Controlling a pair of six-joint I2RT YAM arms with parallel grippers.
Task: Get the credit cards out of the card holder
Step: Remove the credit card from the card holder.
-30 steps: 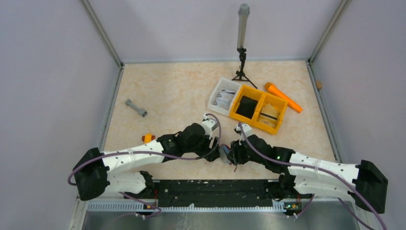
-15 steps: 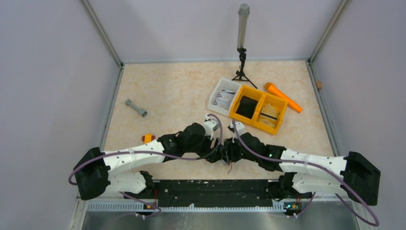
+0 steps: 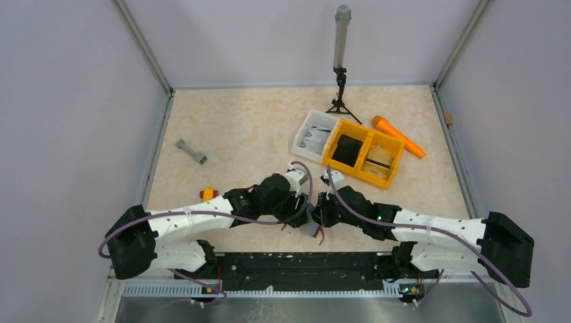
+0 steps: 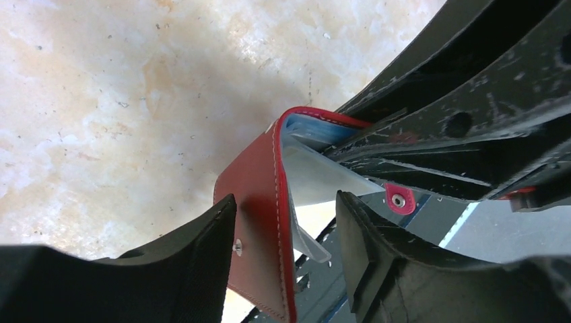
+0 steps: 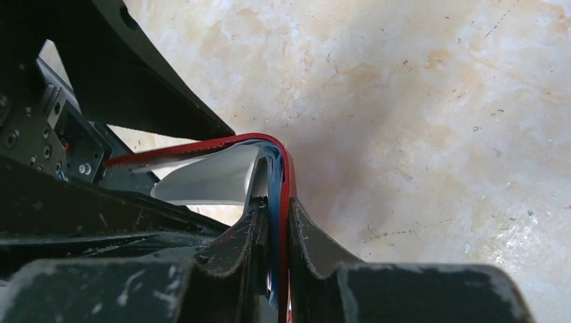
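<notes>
The dark red card holder hangs folded open between both grippers, just above the table near its front edge. A pale grey plastic sleeve sticks out of its fold, and blue lining shows inside. My right gripper is shut on one flap of the card holder, with the pale sleeve curving off to its left. My left gripper is open around the other flap. Its left finger lies against the red leather and its right finger stands apart.
A yellow-orange divided bin and a white tray sit behind the grippers. An orange tool lies to their right, and a tripod with a grey tube stands at the back. A grey dumbbell-shaped piece and a small orange block lie at the left.
My right gripper has closed on the card holder's flap after moving left toward the left gripper. The left jaws have narrowed around the other flap. The holder now hangs slightly lower.
</notes>
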